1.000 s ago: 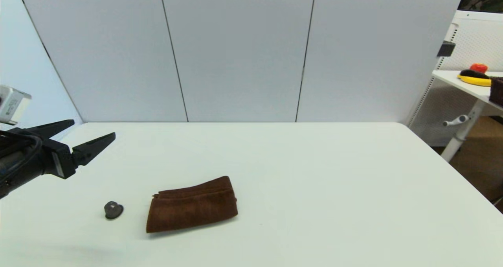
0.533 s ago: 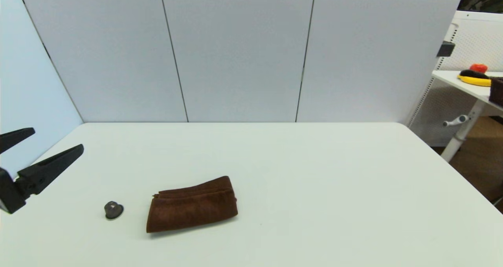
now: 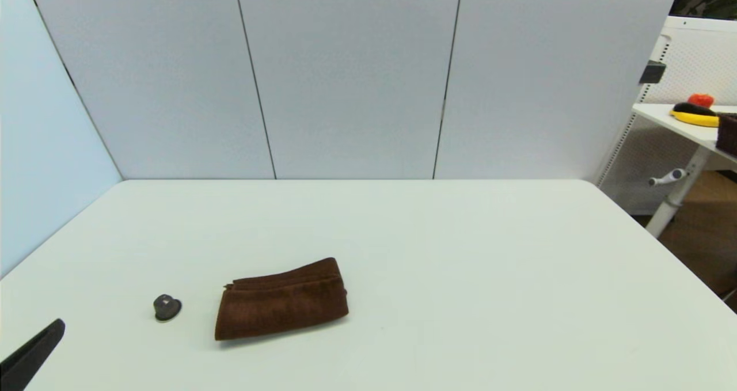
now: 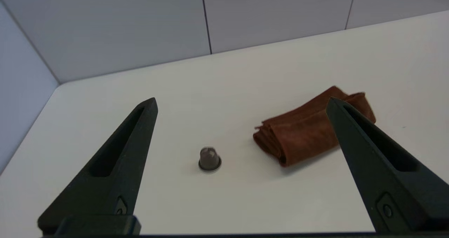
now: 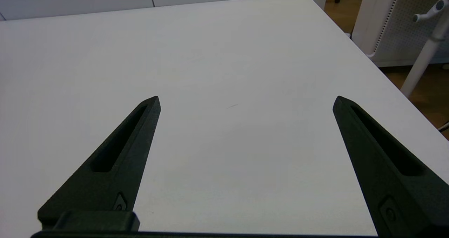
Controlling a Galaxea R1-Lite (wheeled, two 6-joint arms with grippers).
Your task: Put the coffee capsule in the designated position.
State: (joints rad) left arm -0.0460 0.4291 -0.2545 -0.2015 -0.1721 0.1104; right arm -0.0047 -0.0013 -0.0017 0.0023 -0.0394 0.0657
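The coffee capsule point(image 3: 167, 308), small, dark grey and domed, stands upright on the white table left of a folded brown towel point(image 3: 282, 306). In the left wrist view the coffee capsule point(image 4: 209, 159) lies well ahead of my left gripper point(image 4: 242, 101), which is open and holds nothing. Only one of its fingertips point(image 3: 34, 353) shows in the head view, at the near left corner. My right gripper point(image 5: 246, 97) is open over bare tabletop and does not show in the head view. Nothing on the table marks the designated position.
The brown towel point(image 4: 312, 129) lies just right of the capsule. Grey wall panels point(image 3: 345, 74) close off the table's back and left sides. A side table point(image 3: 685, 120) with fruit stands off to the right, beyond the table's right edge.
My left gripper has pulled back toward the near left corner, almost leaving the head view. The capsule and the towel have stayed where they were.
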